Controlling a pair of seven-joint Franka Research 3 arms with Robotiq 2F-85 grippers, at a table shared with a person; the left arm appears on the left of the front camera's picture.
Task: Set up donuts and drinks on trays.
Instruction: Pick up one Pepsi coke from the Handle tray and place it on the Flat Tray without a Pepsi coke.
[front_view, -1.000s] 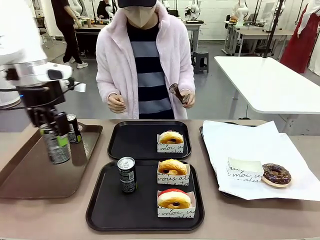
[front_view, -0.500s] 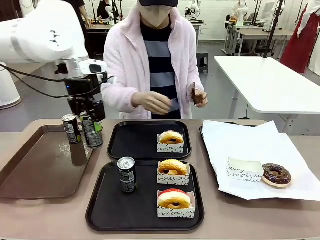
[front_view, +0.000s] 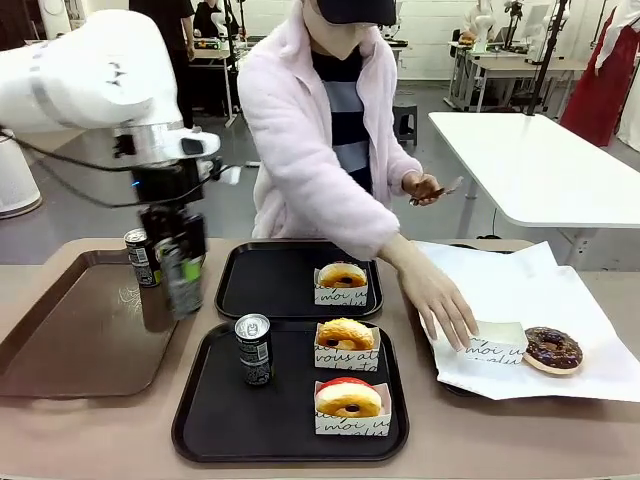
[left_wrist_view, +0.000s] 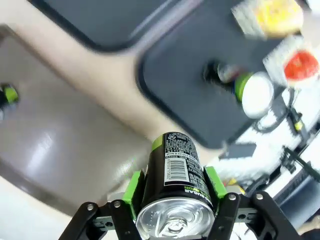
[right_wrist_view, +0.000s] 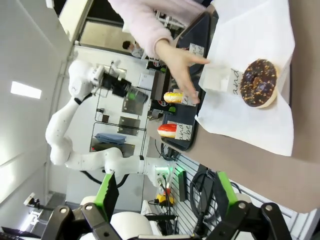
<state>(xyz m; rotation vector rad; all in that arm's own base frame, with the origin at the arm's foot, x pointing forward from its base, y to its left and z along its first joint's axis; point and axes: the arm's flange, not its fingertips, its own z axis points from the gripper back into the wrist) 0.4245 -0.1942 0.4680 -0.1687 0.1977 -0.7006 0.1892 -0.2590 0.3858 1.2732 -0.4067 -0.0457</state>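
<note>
Front view: fixed on the robot's side between the arms, facing across the table (front_view: 90, 430) toward the person, far enough back to take in the whole tabletop
Left wrist view: close above the held can (left_wrist_view: 175, 172) in the left gripper (left_wrist_view: 173, 186), looking down its fingers, with the tabletop tilted and blurred
Right wrist view: rolled sideways, behind the right gripper (right_wrist_view: 166, 192), well back from the table, looking across the paper-lined tray (right_wrist_view: 260, 130)
Shared, front and left wrist: near black tray (front_view: 205, 400) with standing can (front_view: 254, 349)
Shared, front and right wrist: chocolate donut (front_view: 553, 349), person's hand (front_view: 447, 312)

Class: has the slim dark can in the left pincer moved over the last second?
Yes. The held can crossed rightward, from left of the standing dark can on the wide brown tray to its right.
</note>
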